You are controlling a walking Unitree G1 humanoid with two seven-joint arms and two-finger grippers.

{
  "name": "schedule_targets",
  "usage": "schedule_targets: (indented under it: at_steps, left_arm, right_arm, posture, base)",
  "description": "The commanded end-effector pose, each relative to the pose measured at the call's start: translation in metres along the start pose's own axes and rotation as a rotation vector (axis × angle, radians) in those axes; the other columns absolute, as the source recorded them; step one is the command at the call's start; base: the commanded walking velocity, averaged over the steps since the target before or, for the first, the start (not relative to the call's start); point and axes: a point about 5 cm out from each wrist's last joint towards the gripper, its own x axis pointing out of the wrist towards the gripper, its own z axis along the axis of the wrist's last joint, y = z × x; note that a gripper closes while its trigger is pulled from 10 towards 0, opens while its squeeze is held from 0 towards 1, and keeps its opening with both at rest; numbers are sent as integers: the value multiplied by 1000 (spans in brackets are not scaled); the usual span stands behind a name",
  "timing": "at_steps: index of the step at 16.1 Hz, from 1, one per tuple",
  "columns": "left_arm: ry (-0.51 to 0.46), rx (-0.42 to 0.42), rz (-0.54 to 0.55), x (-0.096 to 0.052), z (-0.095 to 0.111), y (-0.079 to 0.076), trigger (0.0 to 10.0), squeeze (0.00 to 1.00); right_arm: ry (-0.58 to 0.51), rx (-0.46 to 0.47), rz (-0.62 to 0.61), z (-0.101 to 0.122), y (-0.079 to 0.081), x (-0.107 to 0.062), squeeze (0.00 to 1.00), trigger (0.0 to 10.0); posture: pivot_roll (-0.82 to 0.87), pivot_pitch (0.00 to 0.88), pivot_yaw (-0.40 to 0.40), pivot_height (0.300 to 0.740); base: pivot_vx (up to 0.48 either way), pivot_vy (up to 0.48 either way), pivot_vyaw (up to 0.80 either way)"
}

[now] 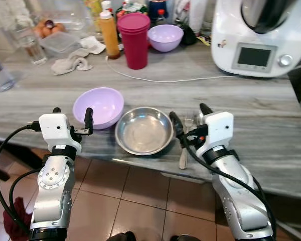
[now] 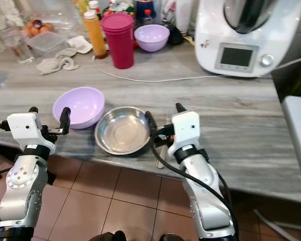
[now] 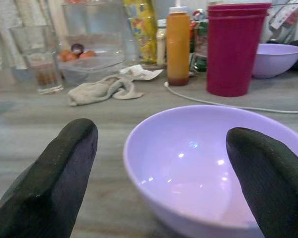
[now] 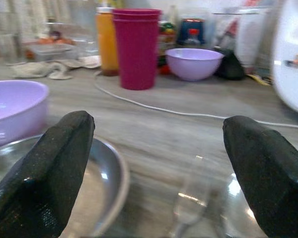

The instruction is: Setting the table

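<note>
A lavender bowl [image 1: 98, 105] sits near the counter's front edge. A shallow steel bowl [image 1: 144, 130] stands right beside it. A fork [image 1: 184, 150] lies just right of the steel bowl, its tines pointing away from me. My left gripper [image 1: 71, 115] is open at the lavender bowl's near left rim, and the bowl [image 3: 208, 163] lies between and beyond its fingers [image 3: 54, 173]. My right gripper [image 1: 190, 116] is open low over the fork [image 4: 188, 198], with the steel bowl [image 4: 107, 183] by its left finger. Neither gripper holds anything.
At the back stand stacked red cups [image 1: 134, 40], an orange bottle [image 1: 109, 35], a second lavender bowl [image 1: 165, 37], a glass [image 1: 30, 42] and a crumpled cloth [image 1: 70, 64]. A white kitchen machine [image 1: 256, 37] stands back right, and its cable [image 1: 165, 79] crosses the grey counter [image 1: 251, 110].
</note>
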Motion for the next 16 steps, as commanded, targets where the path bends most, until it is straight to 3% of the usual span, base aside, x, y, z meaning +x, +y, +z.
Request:
schedule_targets:
  at_steps: [1, 4, 6, 16]
  left_arm:
    - [3, 14, 16, 2, 2, 1, 10000, 0]
    - [3, 64, 32, 8, 8, -2, 10000, 0]
    - [-2, 71, 34, 8, 11, -5, 10000, 0]
    - [-5, 66, 26, 12, 17, -12, 10000, 0]
  right_arm:
    - [-2, -6, -17, 1, -1, -1, 0, 10000]
    - [-3, 1, -31, 1, -1, 0, 0, 10000]
    - [-3, 10, -30, 1, -1, 0, 0, 10000]
    - [-5, 14, -54, 1, -3, 1, 0, 10000]
  posture:
    - [-142, 143, 70, 740]
    - [-145, 144, 69, 740]
    - [-143, 145, 70, 740]
    - [-141, 142, 77, 740]
  base:
    - [0, 0, -769]
    - [0, 0, -665]
    - [0, 0, 0]
    - [-324, 0, 0]
